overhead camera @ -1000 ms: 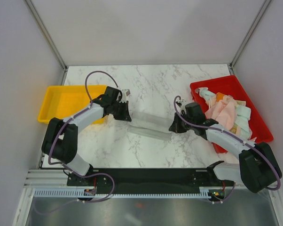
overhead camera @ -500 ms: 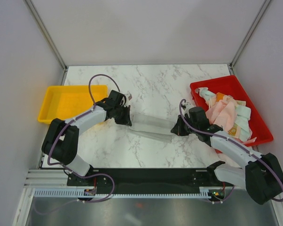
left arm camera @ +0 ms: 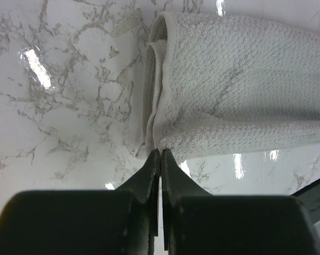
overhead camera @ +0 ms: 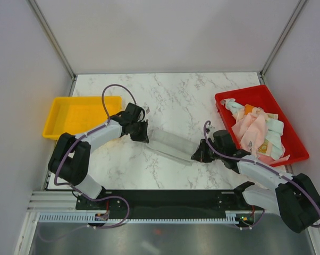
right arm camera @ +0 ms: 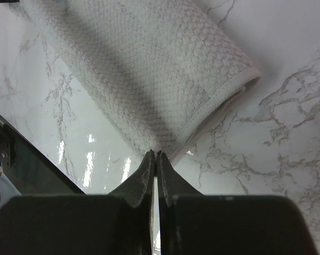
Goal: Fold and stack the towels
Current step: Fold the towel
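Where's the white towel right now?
In the top view, the grey-white towel lies in the middle of the marble table, stretched between the left pincer and the right pincer.

We see folded towel (overhead camera: 170, 145) mid-worktop (overhead camera: 170, 95), left tool (overhead camera: 140, 132) at its left end, right tool (overhead camera: 198, 155) at its right; left tray (overhead camera: 75, 117) at the left edge, right tray (overhead camera: 240, 94) opposite, towel pile (overhead camera: 258, 130) inside.

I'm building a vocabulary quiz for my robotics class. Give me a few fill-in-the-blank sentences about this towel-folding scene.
The grey-white towel lies folded on the table ___ the left tool and the right tool.
The heap of loose towels sits in the ___ tray.
The yellow tray stands beside the ___ arm.
Missing: between; red; left.
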Tool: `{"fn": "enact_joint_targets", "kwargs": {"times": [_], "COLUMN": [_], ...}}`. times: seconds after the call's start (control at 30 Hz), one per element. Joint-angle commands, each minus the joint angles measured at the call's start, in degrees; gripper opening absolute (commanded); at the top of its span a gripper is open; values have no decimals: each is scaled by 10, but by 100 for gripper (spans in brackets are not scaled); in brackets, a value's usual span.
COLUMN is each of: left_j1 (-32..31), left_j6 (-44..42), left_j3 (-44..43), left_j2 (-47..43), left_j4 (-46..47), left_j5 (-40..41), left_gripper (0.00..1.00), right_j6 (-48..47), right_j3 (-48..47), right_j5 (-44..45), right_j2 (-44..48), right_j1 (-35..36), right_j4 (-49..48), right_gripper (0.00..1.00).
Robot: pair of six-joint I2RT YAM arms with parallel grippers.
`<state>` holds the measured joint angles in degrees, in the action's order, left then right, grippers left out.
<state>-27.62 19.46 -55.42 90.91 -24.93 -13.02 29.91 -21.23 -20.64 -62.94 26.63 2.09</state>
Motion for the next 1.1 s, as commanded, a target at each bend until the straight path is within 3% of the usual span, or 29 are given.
{"fn": "enact_joint_targets", "kwargs": {"times": [0.0, 0.07, 0.1, 0.13, 0.17, 0.23, 0.27, 0.43, 0.5, 0.67, 0.77, 0.97, 1.07], "left_j1": [-2, -2, -2, -2, -2, -3, -3, -3, -3, -16, -17, -19, -19], "left_j6": [15, 19, 21, 23, 25, 24, 24, 27, 39, 66, 93, 103, 113], "left_j3": [0, -1, 0, 1, 2, 0, -4, -68, -88, -94, -52, 0, 1], "left_j2": [-21, -16, -14, -12, -10, -11, -13, -43, -53, -32, -11, 43, 58], "left_j4": [15, 15, 15, 15, 15, 13, 9, -42, -46, -11, 42, 83, 81], "left_j5": [42, 55, 57, 57, 61, 62, 63, 98, 77, 7, -50, -7, 13], "left_gripper": [2, 7, 11, 18, 32, 47, 49, 54, 56, 55, 54, 53, 53], "right_j6": [16, 22, 23, 24, 26, 30, 34, 38, 44, 59, 58, 94, 86], "right_j3": [7, 12, 14, 15, 16, 15, 8, -42, -64, -90, -80, 14, 29], "right_j5": [-11, -19, -22, -26, -30, -43, -48, -13, -7, -28, -34, -55, -16], "right_j2": [19, 21, 20, 18, 18, 21, 25, 58, 61, 10, -33, -55, -49], "right_j1": [2, 3, 4, 4, 4, 4, 4, 4, 5, 4, 4, 4, 4], "right_j4": [-32, -40, -41, -41, -41, -38, -26, 62, 79, 26, -3, -118, -121], "right_gripper": [6, 13, 26, 30, 33, 39, 40, 39, 32, 29, 28, 28, 28]}}
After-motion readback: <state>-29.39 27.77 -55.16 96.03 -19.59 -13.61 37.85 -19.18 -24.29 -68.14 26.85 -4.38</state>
